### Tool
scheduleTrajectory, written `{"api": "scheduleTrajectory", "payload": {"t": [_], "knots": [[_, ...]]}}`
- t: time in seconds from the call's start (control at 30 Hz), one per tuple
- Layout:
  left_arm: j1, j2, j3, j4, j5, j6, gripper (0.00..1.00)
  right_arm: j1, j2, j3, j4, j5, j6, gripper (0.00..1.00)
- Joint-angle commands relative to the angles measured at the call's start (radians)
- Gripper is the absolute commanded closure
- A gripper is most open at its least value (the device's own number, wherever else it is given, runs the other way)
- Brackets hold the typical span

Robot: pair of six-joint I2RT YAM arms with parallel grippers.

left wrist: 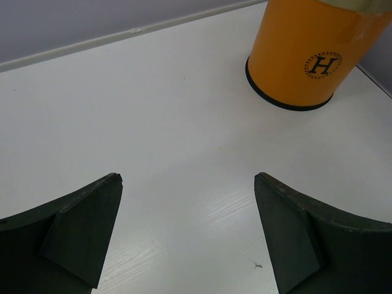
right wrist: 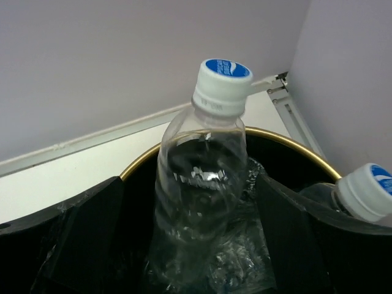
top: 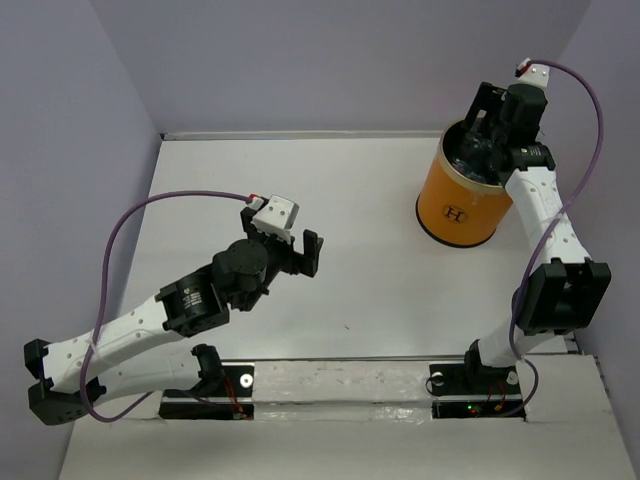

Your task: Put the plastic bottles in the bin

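The orange bin [top: 462,205] with the "H" logo stands at the back right of the table; it also shows in the left wrist view [left wrist: 306,55]. My right gripper [top: 482,140] hangs over its mouth, jaws wide apart. In the right wrist view a clear plastic bottle [right wrist: 199,177] with a white, blue-topped cap stands upright between my right gripper's [right wrist: 187,184] fingers, free of both, its base in the bin's black inside below the gold rim [right wrist: 275,138]. A second bottle [right wrist: 366,191] leans in the bin at the right. My left gripper [top: 305,250] [left wrist: 188,177] is open and empty over the bare table.
The white table [top: 350,200] is walled by pale lilac panels at the back and both sides. The bin stands close to the back right corner. A metal strip [top: 340,380] runs along the near edge between the two arm bases.
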Motion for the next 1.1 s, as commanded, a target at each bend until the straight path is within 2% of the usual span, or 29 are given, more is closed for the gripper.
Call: {"api": "scheduleTrajectory", "payload": {"t": [0.0,0.23,0.37,0.4,0.43,0.47,0.5,0.57,0.6,0.67,0.73,0.77,0.8,0.93,1.07], "knots": [[-0.002,0.017,0.012,0.057,0.018,-0.005,0.01,-0.002,-0.041,0.088,-0.049,0.074,-0.029,0.06],[-0.002,0.035,0.037,0.052,0.021,-0.004,0.01,-0.002,-0.209,0.069,-0.048,0.078,-0.047,0.07],[-0.002,0.032,0.046,0.063,0.012,-0.024,0.01,-0.002,-0.353,0.004,-0.046,-0.061,0.035,0.15],[-0.001,0.034,0.051,0.066,0.012,-0.027,0.01,-0.002,-0.391,-0.027,-0.020,-0.119,0.066,0.20],[0.000,0.031,0.051,0.072,0.015,-0.033,0.01,-0.002,-0.430,-0.067,0.007,-0.270,0.097,0.45],[0.000,0.029,0.057,0.077,0.018,-0.036,0.01,-0.002,-0.508,-0.174,0.086,-0.367,0.190,0.76],[0.000,0.028,0.061,0.081,0.019,-0.039,0.01,-0.002,-0.546,-0.232,0.133,-0.547,0.236,1.00],[0.000,0.022,0.074,0.083,0.025,-0.047,0.01,-0.002,-0.613,-0.355,0.251,-0.722,0.368,1.00],[0.000,0.017,0.087,0.084,0.032,-0.048,0.01,-0.002,-0.676,-0.470,0.368,-0.850,0.407,1.00],[0.000,-0.014,0.087,0.101,0.042,-0.048,0.01,-0.002,-0.775,-0.614,0.478,-0.929,0.499,1.00],[0.000,-0.067,0.072,0.161,0.058,-0.028,0.01,-0.002,-0.846,-0.681,0.504,-0.959,0.521,0.85],[0.000,-0.086,0.061,0.187,0.058,-0.028,0.01,-0.002,-0.878,-0.702,0.497,-0.969,0.516,0.62],[0.000,-0.101,0.043,0.231,0.062,-0.018,0.01,-0.002,-0.909,-0.733,0.483,-1.004,0.515,0.01],[0.000,-0.129,0.046,0.265,0.052,0.010,0.01,-0.002,-1.037,-0.751,0.354,-0.999,0.453,0.00],[0.000,-0.126,0.061,0.279,0.058,0.021,0.01,-0.002,-1.171,-0.790,0.307,-0.879,0.410,0.00]]}}
